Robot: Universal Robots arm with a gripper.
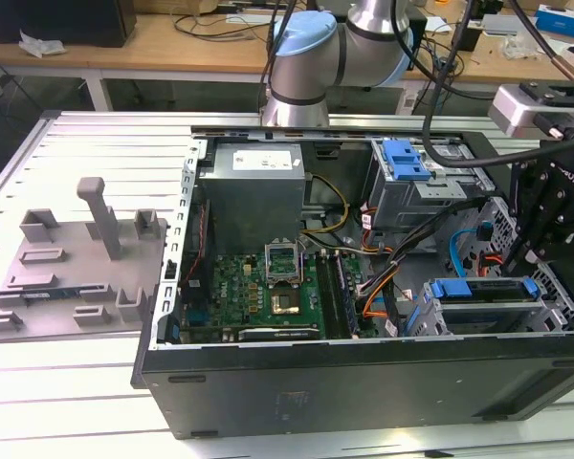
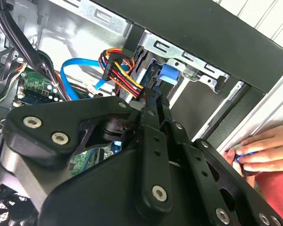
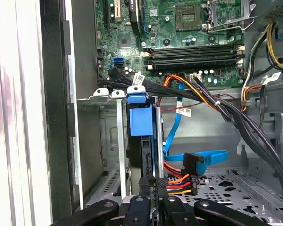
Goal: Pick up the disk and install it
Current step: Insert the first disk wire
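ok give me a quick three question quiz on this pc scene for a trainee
1. True or false: the disk stands on edge in the metal drive cage inside the computer case.
2. In the exterior view, on which side of the case does the grey fixture plate lie?
3. The end effector is nearest to: A) the grey fixture plate, B) the disk, C) the processor socket.
Key: 1 true; 2 the exterior view's left, on the table; 3 B.
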